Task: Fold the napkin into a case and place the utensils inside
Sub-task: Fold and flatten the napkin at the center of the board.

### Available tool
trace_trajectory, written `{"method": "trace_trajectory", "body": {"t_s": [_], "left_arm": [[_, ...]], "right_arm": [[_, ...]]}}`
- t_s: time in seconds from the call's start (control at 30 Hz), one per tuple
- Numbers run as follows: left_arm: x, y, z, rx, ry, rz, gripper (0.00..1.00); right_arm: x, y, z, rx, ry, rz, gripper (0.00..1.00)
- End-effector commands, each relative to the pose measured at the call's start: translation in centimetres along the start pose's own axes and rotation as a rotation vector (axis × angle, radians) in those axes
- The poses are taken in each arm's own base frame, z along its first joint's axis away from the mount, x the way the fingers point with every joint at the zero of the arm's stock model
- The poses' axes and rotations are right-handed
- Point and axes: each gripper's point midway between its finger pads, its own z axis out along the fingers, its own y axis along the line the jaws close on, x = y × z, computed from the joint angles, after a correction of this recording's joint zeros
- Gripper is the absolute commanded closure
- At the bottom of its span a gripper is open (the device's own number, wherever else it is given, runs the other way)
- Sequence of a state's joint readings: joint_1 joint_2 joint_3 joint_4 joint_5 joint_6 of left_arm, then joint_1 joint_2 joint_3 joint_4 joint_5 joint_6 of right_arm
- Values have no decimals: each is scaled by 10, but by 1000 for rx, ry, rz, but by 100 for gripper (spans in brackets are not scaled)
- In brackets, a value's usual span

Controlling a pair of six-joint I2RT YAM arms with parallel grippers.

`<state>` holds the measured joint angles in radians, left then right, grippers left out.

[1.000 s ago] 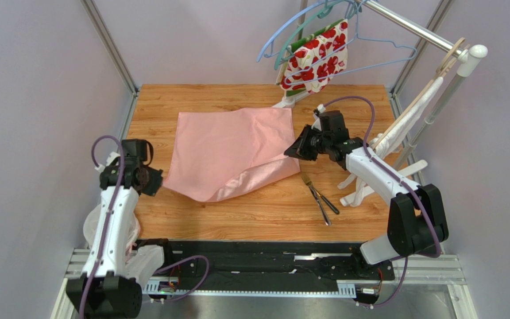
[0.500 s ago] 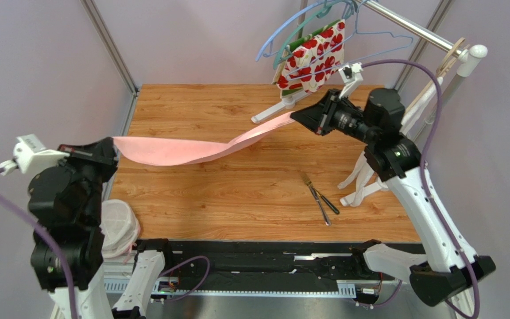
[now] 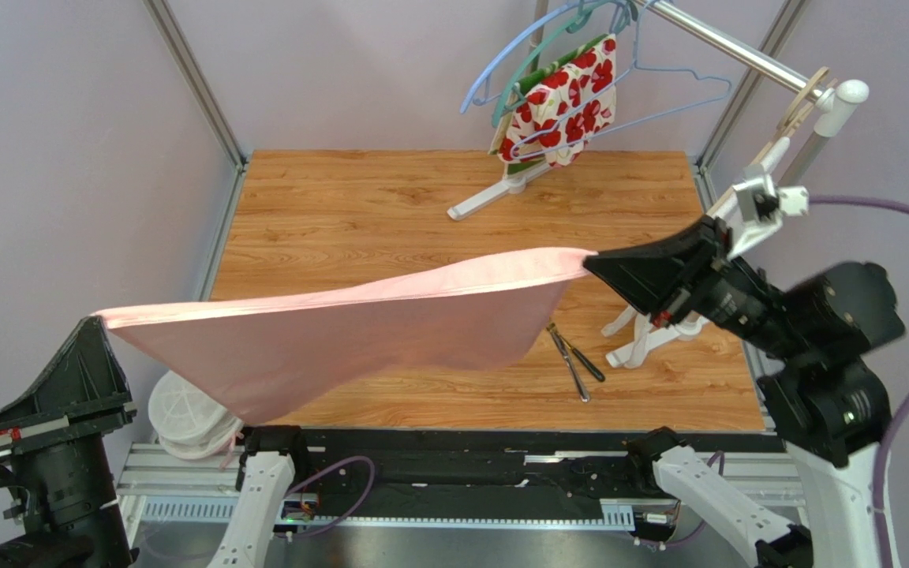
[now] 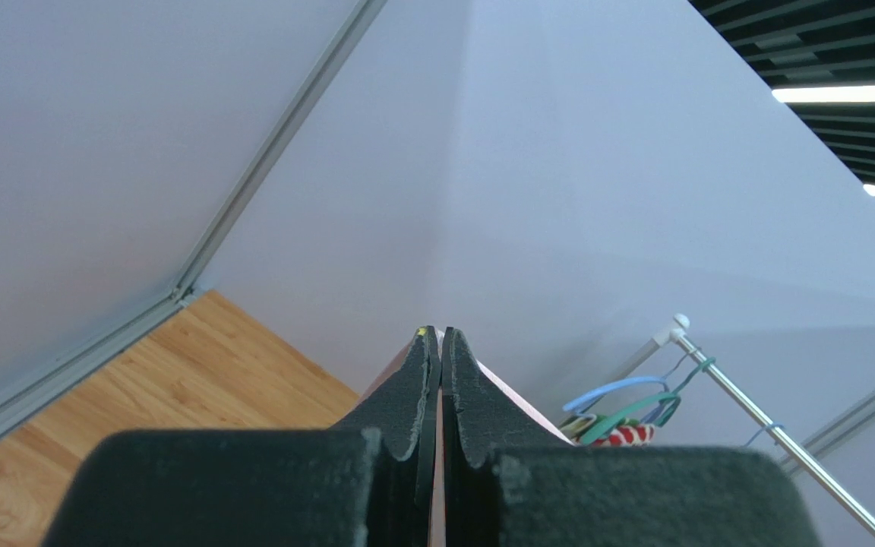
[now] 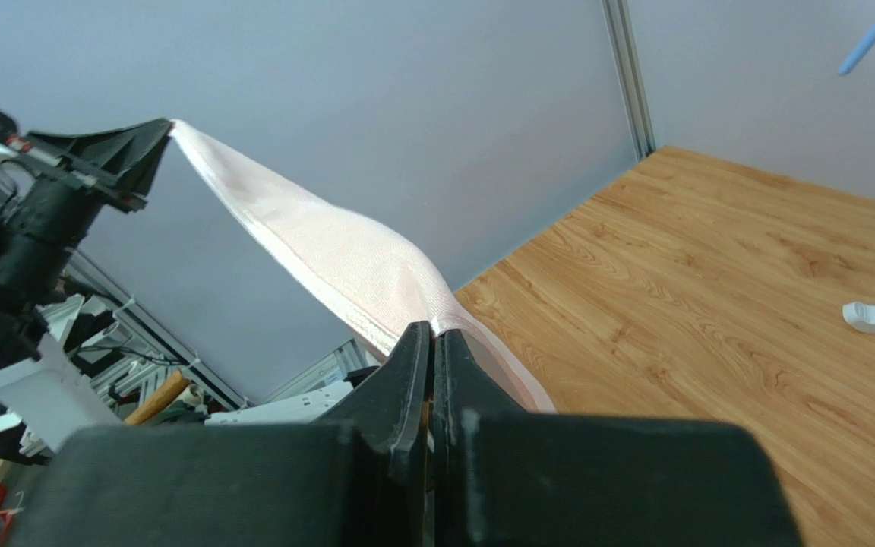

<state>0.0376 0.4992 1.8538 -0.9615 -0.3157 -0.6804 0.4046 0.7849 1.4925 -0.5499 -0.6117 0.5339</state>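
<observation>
Top view: the napkin (image 3: 353,331) hangs stretched in the air over the surface (image 3: 341,225), with its long axis running left to right. The left pincer (image 3: 100,317) pinches one end and the right pincer (image 3: 590,263) the other. The utensils (image 3: 572,355) lie on the surface under the right end, pointing roughly near-to-far.

Left wrist: the jaws are pressed together on a sliver of pink cloth.

Right wrist: the jaws are clamped on a corner.

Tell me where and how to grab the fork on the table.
Likely best: take the fork across its dark handle near its near end, where it splays away from the silver piece. Come straight down from above, jaws closing across its width: it lies flat on the table, so no side offers an edge.
</observation>
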Motion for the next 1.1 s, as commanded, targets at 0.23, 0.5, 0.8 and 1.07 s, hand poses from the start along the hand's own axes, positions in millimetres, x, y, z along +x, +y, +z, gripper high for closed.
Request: {"method": "trace_trajectory", "body": {"t_s": [0.23, 0.5, 0.8, 1.07], "left_arm": [[120, 45, 113, -152, 262, 231, 100], [275, 102, 227, -253, 508, 355, 100], [430, 170, 334, -249, 716, 356, 100], [494, 197, 371, -245, 819, 325, 100]], "right_arm": [[47, -97, 43, 247, 74, 156, 100], [91, -249, 112, 489, 143, 185, 100], [160, -403, 177, 553, 289, 287, 100], [181, -446, 184, 593, 325, 322, 100]]}}
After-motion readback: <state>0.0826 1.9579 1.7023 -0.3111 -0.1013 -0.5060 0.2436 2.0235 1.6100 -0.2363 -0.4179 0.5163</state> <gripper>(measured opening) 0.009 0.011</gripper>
